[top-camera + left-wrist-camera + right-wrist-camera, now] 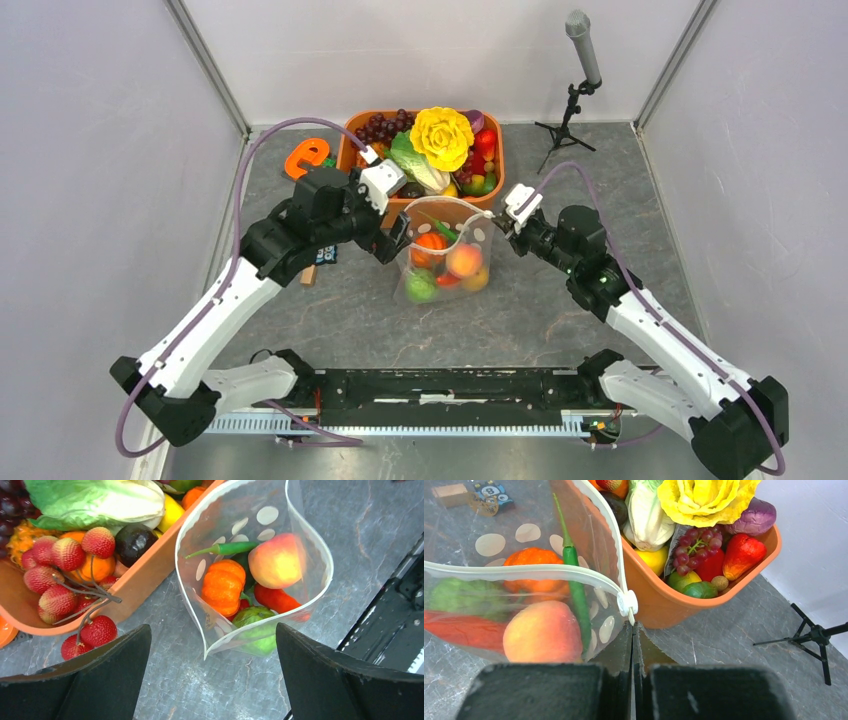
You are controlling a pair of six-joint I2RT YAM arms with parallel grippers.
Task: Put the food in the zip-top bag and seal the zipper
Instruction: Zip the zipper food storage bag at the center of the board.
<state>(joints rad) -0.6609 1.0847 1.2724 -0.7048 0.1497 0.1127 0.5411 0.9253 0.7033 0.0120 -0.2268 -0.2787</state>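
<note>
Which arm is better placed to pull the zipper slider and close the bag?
Probably the right arm: its jaws are shut on the bag corner just below the slider. The left arm has open jaws at the far side of the bag.

One clear polka-dotted plastic zip-top bag (235, 505) is holding at least six toy foods: one ribbed orange pumpkin (222, 586), one blushing yellow-red peach (276, 560), one slim green chilli (227, 548), one long red pepper (277, 600), one round yellow-orange fruit and one round green fruit (255, 617) (its kind is hard to tell). One orange rectangular plastic tub (664, 605) is carrying one big yellow ruffled flower head (441, 137) and one pale green cabbage (95, 502). One grey microphone on a black tripod (583, 45) is standing alone.
</note>
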